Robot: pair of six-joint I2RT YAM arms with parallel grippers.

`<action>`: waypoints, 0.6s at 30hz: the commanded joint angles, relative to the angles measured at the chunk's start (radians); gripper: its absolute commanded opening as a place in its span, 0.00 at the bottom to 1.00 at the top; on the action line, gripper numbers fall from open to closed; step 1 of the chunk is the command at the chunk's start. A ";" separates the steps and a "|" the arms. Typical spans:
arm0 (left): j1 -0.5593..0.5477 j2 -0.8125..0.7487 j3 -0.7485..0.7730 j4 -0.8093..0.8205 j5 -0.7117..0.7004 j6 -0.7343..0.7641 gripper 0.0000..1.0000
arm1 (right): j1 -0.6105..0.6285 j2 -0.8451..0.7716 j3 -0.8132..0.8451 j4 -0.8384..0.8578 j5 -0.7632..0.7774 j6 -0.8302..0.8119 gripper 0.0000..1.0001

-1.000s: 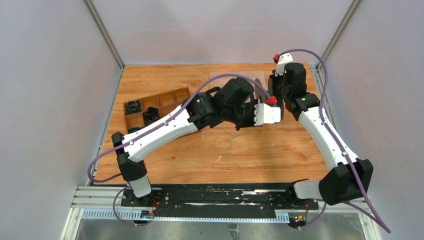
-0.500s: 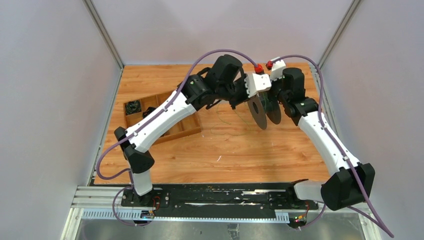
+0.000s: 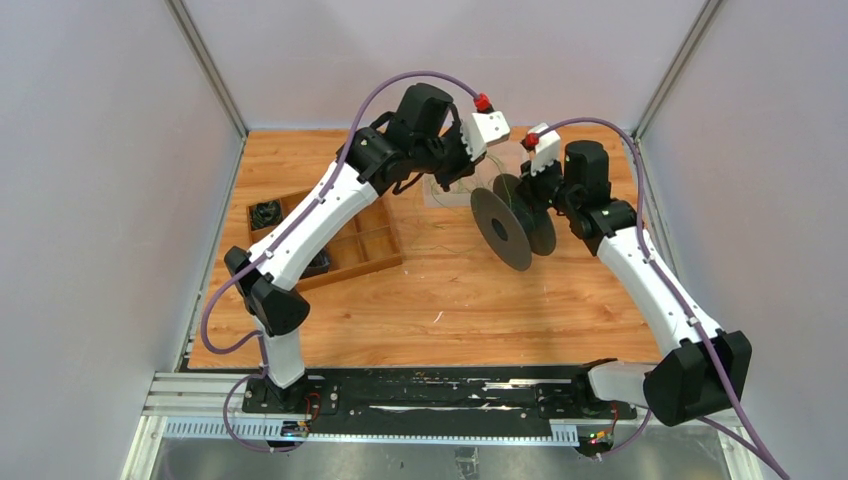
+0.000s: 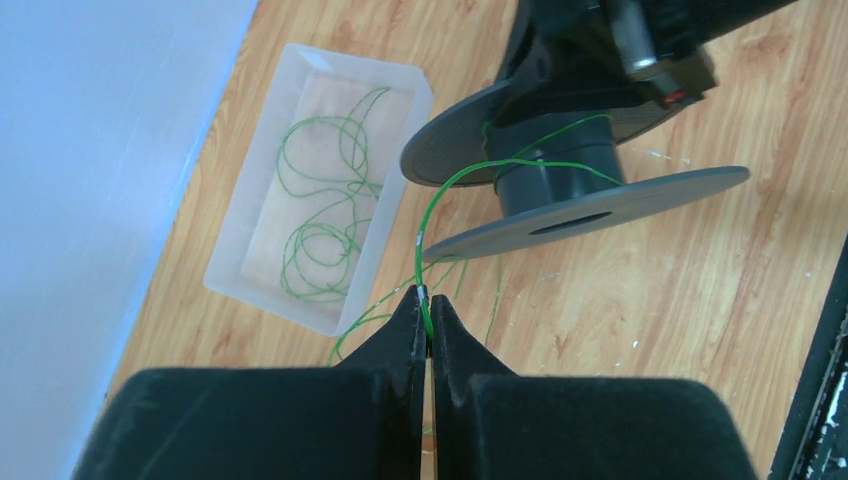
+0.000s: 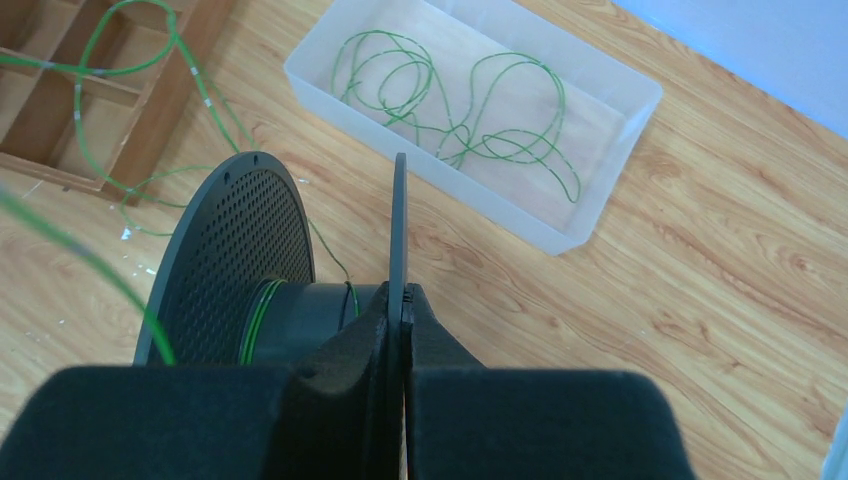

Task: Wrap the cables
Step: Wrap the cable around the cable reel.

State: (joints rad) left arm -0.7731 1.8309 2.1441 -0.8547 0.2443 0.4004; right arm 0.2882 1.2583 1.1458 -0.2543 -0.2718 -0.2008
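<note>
Cables (image 4: pixel 419 240): where did they lie just then?

One ran from my left gripper (image 4: pixel 428 312) up in a curve to the hub of the spool (image 4: pixel 556 182), where a few green turns sat. The rest lay in loose loops inside the clear tray (image 4: pixel 356 62). Some strands trailed over the table (image 4: pixel 700 300) toward the wooden box (image 5: pixel 150 120).

And your fingers?

The left pair were pressed together, with that cable pinched at the very tips. My right gripper (image 5: pixel 401 300) was clamped on the rim of one spool flange, holding the spool up, seemingly clear of the table.

How close was the cable to them?

On the left it was touching. It came straight out of the tips and reached the hub just beyond, in a short, slightly slack span. On the right, the wound turns sat on the hub just beside my fingers, apart from them.

What would have made the winding go well?

I judged that light, steady tension mattered most, so each turn would lie snug. The strand had to land between the two flanges, never over an edge. I also reckoned the tray loops could snag or knot if pulled fast, so I favoured feeding slowly.
</note>
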 commanded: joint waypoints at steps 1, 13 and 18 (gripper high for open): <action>0.044 0.016 -0.003 0.002 0.024 -0.022 0.00 | 0.015 -0.043 0.014 0.010 -0.093 -0.018 0.01; 0.151 0.042 -0.051 0.003 0.049 -0.038 0.00 | 0.011 -0.054 0.055 -0.041 -0.211 -0.002 0.01; 0.190 0.041 -0.084 0.006 0.049 -0.038 0.00 | 0.000 -0.052 0.084 -0.052 -0.263 0.027 0.01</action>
State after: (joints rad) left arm -0.6128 1.8656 2.0888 -0.8555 0.2798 0.3729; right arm 0.2878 1.2339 1.1599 -0.3149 -0.4599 -0.2047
